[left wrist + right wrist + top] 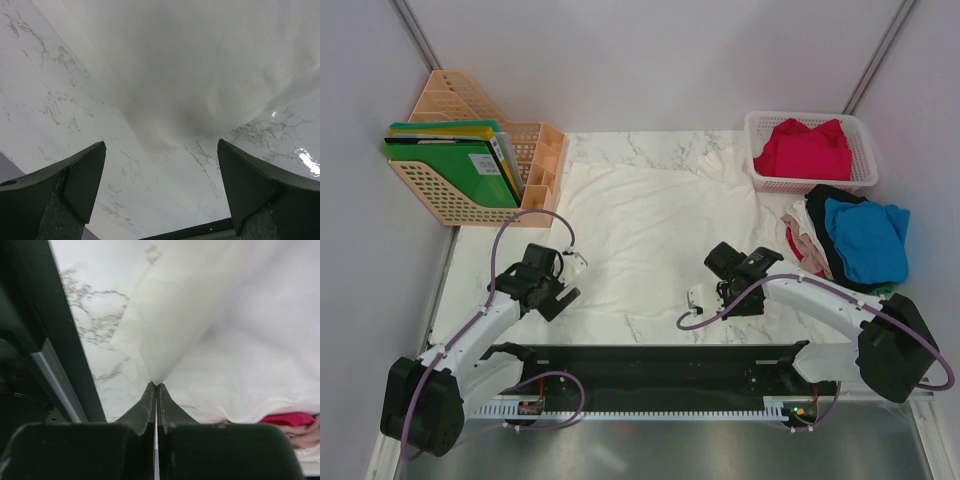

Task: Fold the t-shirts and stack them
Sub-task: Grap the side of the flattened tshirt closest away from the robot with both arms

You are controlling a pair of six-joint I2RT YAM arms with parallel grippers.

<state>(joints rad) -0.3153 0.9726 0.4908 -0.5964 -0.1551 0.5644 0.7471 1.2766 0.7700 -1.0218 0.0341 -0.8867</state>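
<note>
The white t-shirt (650, 225) lies spread flat across the middle of the marble counter (620, 322), and the right hand (156, 385) has it! The jaws are pressed tight together on a tented fold at the shirt's near right edge. Over on the other side, the left hand (160, 150) stands wide apart with nothing in it, above the counter just short of the near left corner. To the right, a blue t-shirt (868, 238) tops a heap with a black t-shirt (823, 198) and a beige t-shirt (802, 236). Behind them, a red t-shirt (805, 150) sits in the white basket (800, 185). Back left, a peach rack (470, 212) holds green folders (445, 170).
</note>
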